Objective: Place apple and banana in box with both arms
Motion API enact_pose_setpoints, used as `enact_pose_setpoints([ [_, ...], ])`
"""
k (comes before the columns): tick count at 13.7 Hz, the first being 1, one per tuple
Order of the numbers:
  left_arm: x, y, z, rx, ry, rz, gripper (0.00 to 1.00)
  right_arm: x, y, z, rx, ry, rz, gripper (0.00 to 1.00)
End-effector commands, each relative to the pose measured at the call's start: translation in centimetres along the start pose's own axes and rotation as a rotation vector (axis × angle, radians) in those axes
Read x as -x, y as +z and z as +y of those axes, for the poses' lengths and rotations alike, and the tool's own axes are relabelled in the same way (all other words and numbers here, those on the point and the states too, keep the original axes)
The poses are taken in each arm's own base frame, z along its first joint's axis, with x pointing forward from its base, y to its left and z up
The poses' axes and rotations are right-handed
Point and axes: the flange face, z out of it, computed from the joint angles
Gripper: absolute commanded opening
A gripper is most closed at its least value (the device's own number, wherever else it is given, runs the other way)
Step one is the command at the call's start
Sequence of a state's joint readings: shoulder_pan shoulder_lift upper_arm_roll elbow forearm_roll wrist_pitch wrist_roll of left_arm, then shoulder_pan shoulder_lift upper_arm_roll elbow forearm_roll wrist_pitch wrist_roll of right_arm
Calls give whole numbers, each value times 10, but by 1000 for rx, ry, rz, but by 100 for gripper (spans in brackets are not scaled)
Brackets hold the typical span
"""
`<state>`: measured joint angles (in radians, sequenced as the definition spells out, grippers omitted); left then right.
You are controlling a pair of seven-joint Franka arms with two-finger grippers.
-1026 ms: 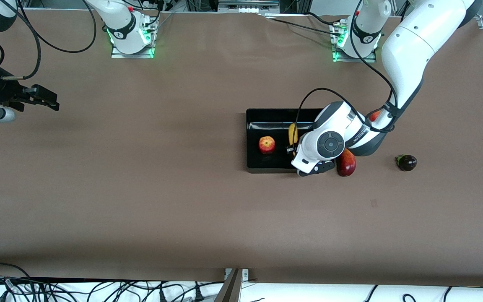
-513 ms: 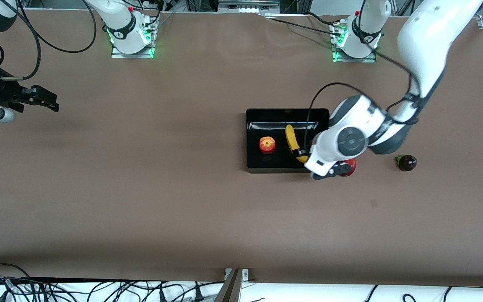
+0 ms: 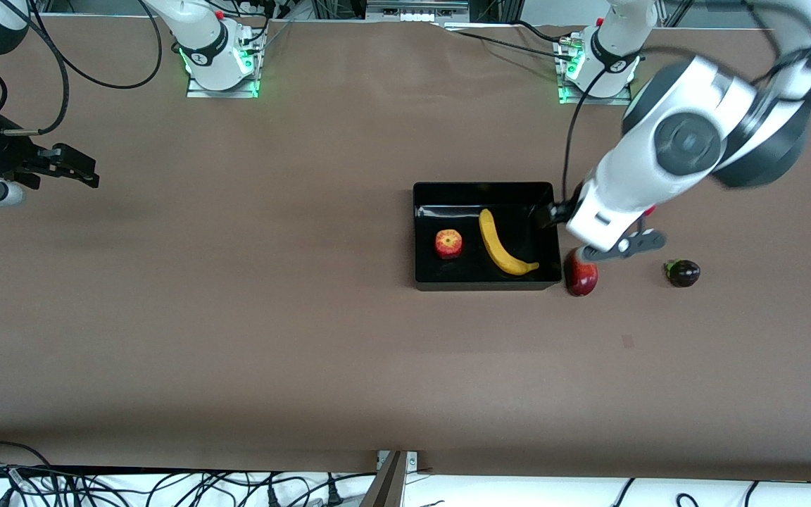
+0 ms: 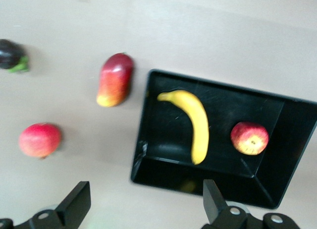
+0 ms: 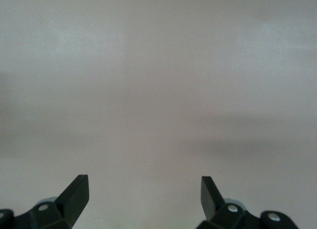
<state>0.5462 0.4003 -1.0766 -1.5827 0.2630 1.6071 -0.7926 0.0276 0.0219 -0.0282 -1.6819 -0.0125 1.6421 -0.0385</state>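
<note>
Apple [image 3: 448, 243] and banana [image 3: 503, 243] lie in the box [image 3: 486, 189]. My left gripper [image 3: 613, 248] hangs wide and empty (right gripper [image 3: 67, 165] waits, wide too). Only retreat seems left.

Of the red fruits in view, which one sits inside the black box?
The apple, small and round with yellow-orange patches, lies in the box beside the banana. The mango and pomegranate lie on the table outside it.

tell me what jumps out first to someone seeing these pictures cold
The glossy black box in mid-table draws the eye, with the yellow banana and the apple lying apart inside it. Above its edge toward the left arm's end hangs the left end effector, open and empty. The right end effector waits open at the right arm's end of the table.
</note>
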Motion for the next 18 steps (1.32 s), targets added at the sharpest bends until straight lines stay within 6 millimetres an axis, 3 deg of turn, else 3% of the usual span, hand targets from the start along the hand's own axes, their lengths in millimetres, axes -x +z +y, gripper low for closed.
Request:
enact_pose_setpoints([
  [1,32,-47,-16,-38,84,-4,100,-2,-2,1,0,12,11,100],
  [3,38,-73,-47,-34,109,-3,100,-2,-2,1,0,12,9,100],
  [6,33,-112,-120,5,219,44,100,-1,-2,1,0,12,9,100],
  [11,18,-120,-222,-6,277,68,100,-1,-3,3,12,11,12,100],
  [14,18,-123,-247,-65,278,93,100,-1,-4,2,14,9,17,100],
  [18,27,-112,-252,-76,279,118,100,-6,0,1,7,10,29,100],
])
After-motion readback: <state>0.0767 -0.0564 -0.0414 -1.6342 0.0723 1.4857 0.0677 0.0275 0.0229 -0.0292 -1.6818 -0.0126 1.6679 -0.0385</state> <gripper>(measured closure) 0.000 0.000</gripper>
